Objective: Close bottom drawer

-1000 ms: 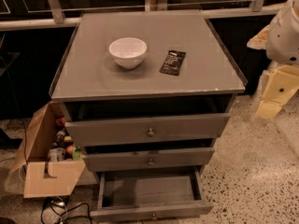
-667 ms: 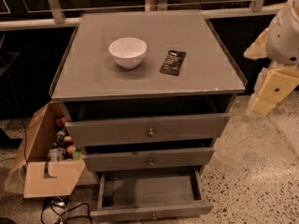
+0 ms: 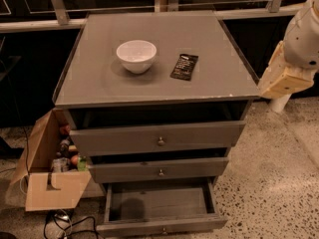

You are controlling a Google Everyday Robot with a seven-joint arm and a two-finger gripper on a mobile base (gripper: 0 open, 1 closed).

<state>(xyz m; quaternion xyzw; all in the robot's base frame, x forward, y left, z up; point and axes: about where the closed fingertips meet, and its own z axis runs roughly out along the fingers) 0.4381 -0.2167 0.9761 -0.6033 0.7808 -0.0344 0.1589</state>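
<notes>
Pincer (image 3: 283,79) hangs at the right, beside the cabinet (image 3: 99,78) top, well above the bottom drawer (image 3: 162,226); whether it is apart or together I cannot tell. That drawer stands pulled out, untouched, so all the closing is left to do.

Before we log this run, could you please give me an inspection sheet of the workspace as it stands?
Surface: grey cabinet top, holding a white bowl and a dark packet.
Job's things: bottom drawer pulled far out, not closed.
Clutter: open cardboard box with bottles, left of the cabinet.
Grippers: gripper at the right edge, beside the cabinet top's corner, well above the drawer.
Cables: cable on the floor, bottom left.
Surroundings: speckled floor; railing behind.
</notes>
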